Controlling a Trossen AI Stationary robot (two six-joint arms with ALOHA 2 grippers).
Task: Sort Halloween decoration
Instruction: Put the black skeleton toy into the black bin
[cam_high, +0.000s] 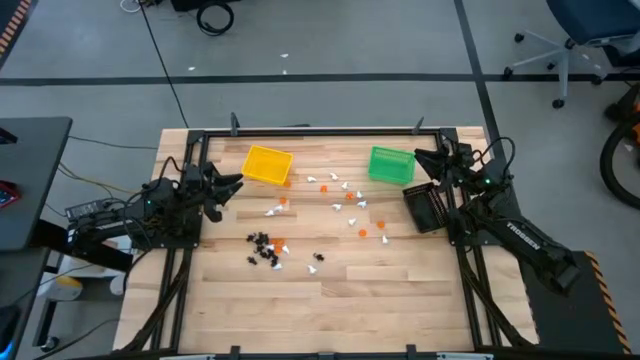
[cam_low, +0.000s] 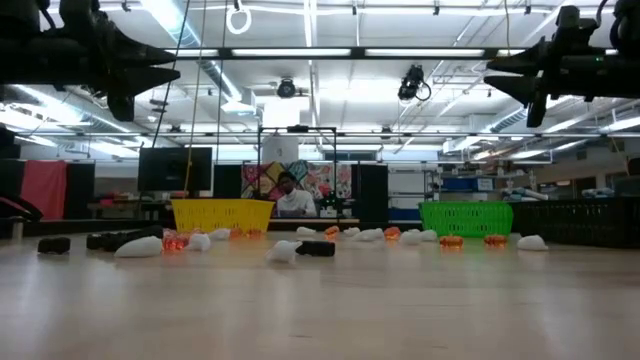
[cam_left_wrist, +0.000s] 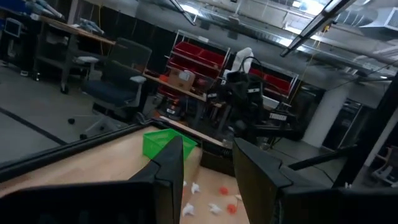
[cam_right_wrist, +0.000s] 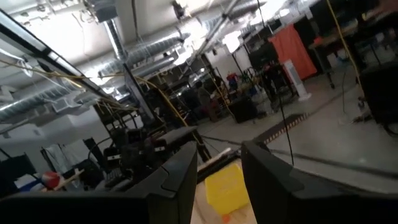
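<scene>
Right now the tiny white, orange and black Halloween trinkets (cam_high: 320, 215) lie scattered mid-table, between both raised arms. Left gripper (cam_high: 236, 184) and right gripper (cam_high: 420, 157) hover with jaws spread, empty; neither is clearly nearer.

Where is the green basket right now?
In the high view the green basket sits near the table's far edge on the right side, just beside the right gripper and next to the black bin.
</scene>
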